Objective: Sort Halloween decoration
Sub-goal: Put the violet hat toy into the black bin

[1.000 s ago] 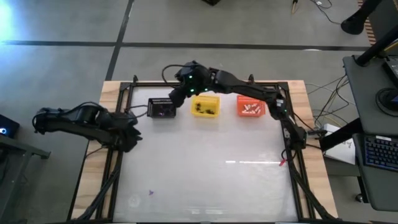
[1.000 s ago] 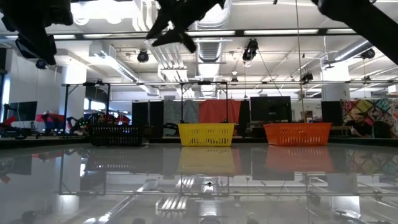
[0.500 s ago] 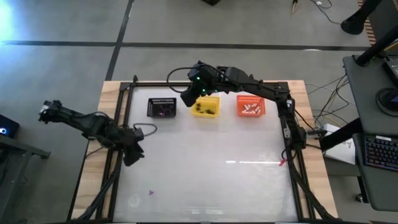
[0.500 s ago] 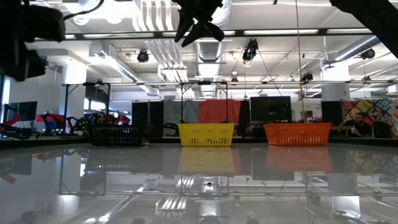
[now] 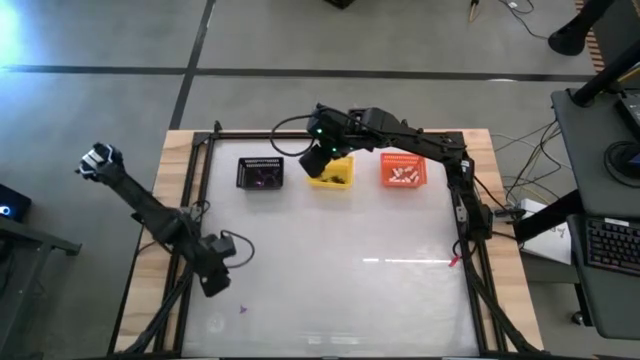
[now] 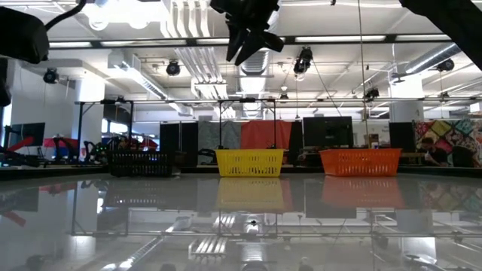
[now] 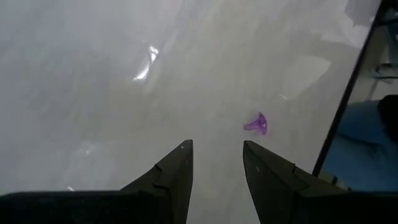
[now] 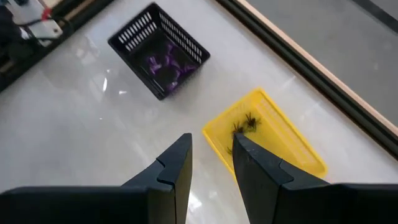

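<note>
Left gripper (image 7: 216, 163) hung above bare table (image 5: 340, 260), fingers parted, holding nothing; a purple trinket (image 7: 256, 123) lay just ahead of its tips, close to the dark frame rail (image 7: 345, 93). Right gripper (image 8: 210, 155) hovered high over the yellow basket (image 8: 273, 134), fingers slightly apart and empty; black trinkets (image 8: 244, 122) sat in the basket below. Black basket (image 8: 158, 51), holding purple trinkets (image 8: 163, 63), stood beyond it; orange basket (image 5: 403, 172) with white trinkets (image 5: 403, 175) lay to its other side.

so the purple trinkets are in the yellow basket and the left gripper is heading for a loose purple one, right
Not quite: the purple trinkets lie in the black basket, as the right wrist view shows; the yellow basket holds black ones. The left gripper does point at a loose purple trinket.
</note>
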Controlling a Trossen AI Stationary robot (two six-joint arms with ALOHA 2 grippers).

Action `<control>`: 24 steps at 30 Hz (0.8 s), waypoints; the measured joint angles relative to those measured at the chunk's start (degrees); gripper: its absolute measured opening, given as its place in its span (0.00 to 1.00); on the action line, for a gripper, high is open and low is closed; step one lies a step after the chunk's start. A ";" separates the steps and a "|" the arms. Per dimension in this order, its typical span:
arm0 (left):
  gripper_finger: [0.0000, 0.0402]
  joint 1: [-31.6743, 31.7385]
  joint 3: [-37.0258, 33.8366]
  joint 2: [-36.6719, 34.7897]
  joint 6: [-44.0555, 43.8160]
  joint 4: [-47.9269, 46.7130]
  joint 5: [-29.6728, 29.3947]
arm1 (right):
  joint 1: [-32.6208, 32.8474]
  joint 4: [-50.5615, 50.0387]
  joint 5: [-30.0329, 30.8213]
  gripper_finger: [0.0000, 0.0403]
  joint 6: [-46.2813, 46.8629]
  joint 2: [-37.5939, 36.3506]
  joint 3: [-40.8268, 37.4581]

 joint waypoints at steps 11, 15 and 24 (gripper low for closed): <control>0.31 -2.65 2.04 14.50 -3.44 10.79 -0.27 | 0.11 -1.33 -0.08 0.27 -0.64 0.00 0.00; 0.31 -2.77 3.76 19.18 -4.21 13.72 -0.28 | 0.11 -1.35 -0.40 0.27 -2.32 0.00 0.00; 0.31 -5.02 9.18 28.40 -5.55 13.97 -0.14 | 0.66 -3.02 -0.57 0.27 -2.50 0.00 0.00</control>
